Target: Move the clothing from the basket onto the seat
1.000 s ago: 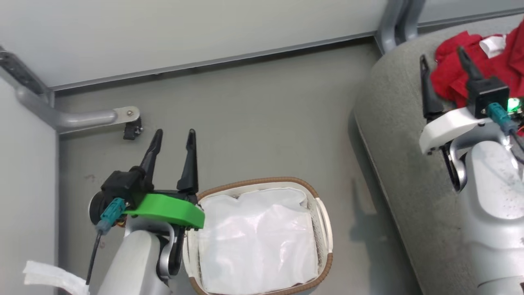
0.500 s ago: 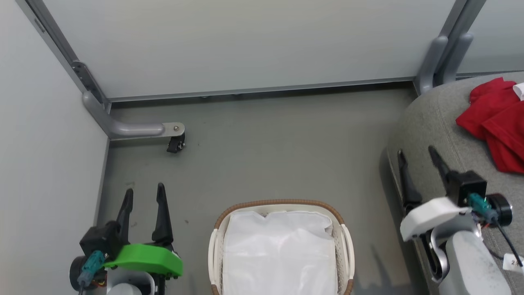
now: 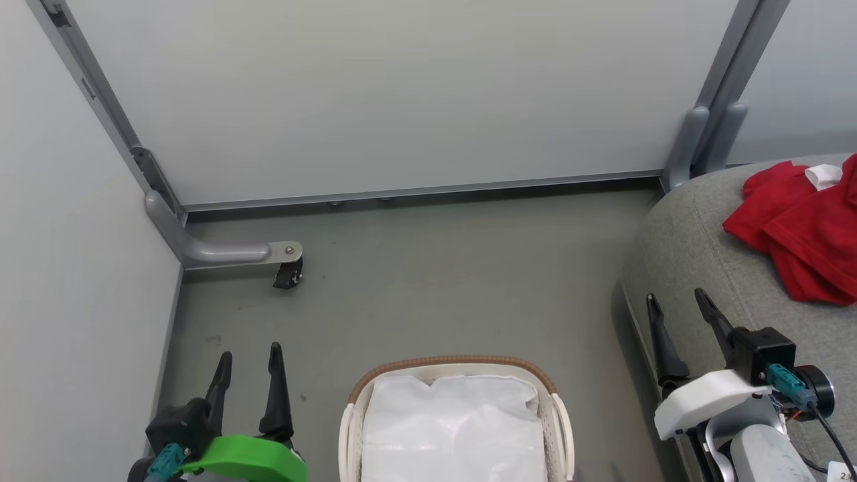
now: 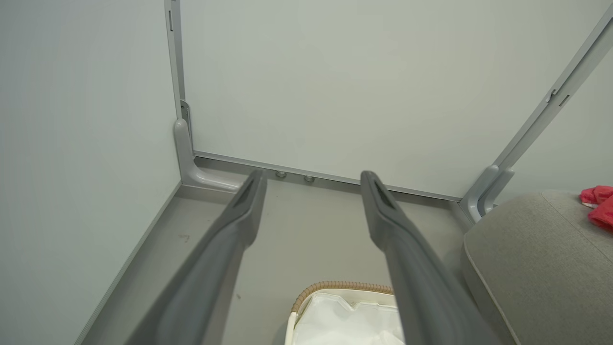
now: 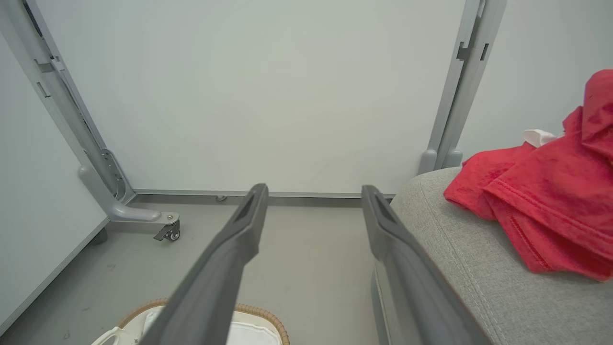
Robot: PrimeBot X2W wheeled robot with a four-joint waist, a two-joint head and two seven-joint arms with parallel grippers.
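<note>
Red clothing (image 3: 800, 234) lies bunched on the grey seat (image 3: 689, 241) at the right; it also appears as red clothing (image 5: 541, 201) on the seat (image 5: 459, 268) and at the far right as clothing (image 4: 598, 206). The white basket (image 3: 559, 428) with a brown rim stands on the floor at bottom centre, holding only a white liner. My left gripper (image 3: 248, 355) is open, left of the basket, empty. My right gripper (image 3: 676, 301) is open over the seat's front edge, apart from the clothing. Both wrist views show wide-apart fingers (image 4: 239, 215) (image 5: 244, 225) with nothing between.
Pale partition panels (image 3: 402, 100) close off the back and left. A grey metal foot with a black caster (image 3: 288, 274) stands on the floor at the left corner. A grey post (image 3: 710, 134) rises behind the seat. Grey floor (image 3: 435, 281) lies between basket and wall.
The head camera has tilted up, so basket and seat sit lower in view. My right gripper has drawn back from the red clothing to the seat's front edge. My left gripper has moved away from the basket's rim.
</note>
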